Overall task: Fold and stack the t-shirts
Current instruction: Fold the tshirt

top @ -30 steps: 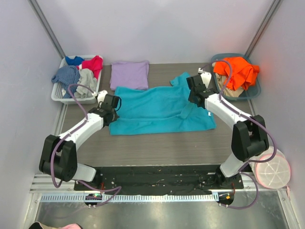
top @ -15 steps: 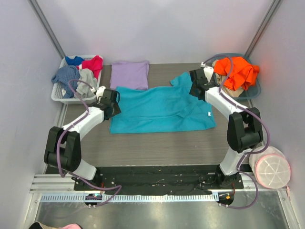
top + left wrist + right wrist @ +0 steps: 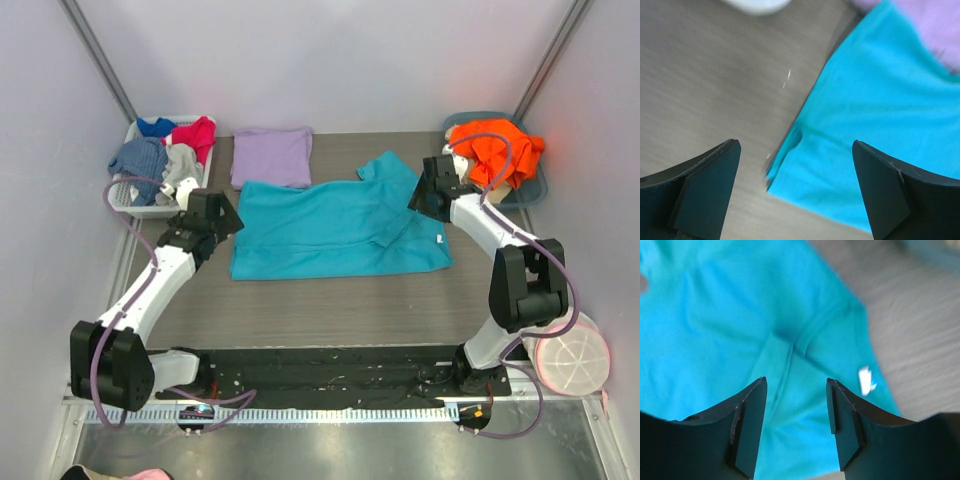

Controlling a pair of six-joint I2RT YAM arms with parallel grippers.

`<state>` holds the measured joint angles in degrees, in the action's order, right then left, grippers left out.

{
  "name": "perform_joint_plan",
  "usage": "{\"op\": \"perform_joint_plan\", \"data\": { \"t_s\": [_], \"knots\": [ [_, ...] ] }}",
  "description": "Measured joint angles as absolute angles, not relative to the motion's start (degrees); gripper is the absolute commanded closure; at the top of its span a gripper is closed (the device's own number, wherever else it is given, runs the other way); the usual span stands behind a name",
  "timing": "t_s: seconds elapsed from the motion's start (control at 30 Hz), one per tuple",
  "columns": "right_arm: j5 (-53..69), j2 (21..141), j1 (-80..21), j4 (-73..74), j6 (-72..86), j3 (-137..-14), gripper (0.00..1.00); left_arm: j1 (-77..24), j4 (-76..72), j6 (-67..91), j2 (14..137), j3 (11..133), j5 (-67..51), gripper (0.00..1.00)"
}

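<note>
At 10 o'clock a white slatted plastic basket (image 3: 122,205) holds red, blue and grey garments (image 3: 165,150). The left pincer (image 3: 225,213) hangs spread wide and empty over the left hem of the flat teal-turquoise cloth t-shirt (image 3: 330,225), which lies mid-bench. Bare grey wood-grain bench (image 3: 330,310) runs open from 7 to 5 o'clock. A folded pale lavender cloth t-shirt (image 3: 272,155) lies at 11 o'clock, meeting the teal one's far edge. The right pincer (image 3: 418,195), parted and empty, is over the teal shirt's right edge at 2 o'clock. Two t-shirts, two pincers, two baskets.
</note>
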<state>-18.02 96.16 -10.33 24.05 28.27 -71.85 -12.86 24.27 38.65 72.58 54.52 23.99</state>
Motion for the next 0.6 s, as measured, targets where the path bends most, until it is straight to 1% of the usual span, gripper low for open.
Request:
{"op": "perform_joint_plan", "data": {
  "t_s": [0.1, 0.27, 0.43, 0.6],
  "knots": [
    [-12.7, 93.6, -10.9, 23.5, 28.9, -65.3, 0.42, -13.3, 24.6, 39.0, 69.2, 48.6, 22.2, 0.0],
    [-3.7, 92.4, -11.2, 20.5, 30.6, -58.0, 0.42, -13.9, 25.9, 40.1, 63.5, 41.3, 19.9, 0.0],
    [3.5, 92.4, -11.2, 16.3, 32.8, -54.7, 0.42, -13.9, 26.8, 40.3, 59.4, 39.8, 19.2, 0.0],
    [7.0, 92.7, -11.2, 12.4, 34.0, -54.3, 0.41, -13.9, 26.8, 40.5, 58.7, 39.6, 18.7, 0.0]
  ]
}}
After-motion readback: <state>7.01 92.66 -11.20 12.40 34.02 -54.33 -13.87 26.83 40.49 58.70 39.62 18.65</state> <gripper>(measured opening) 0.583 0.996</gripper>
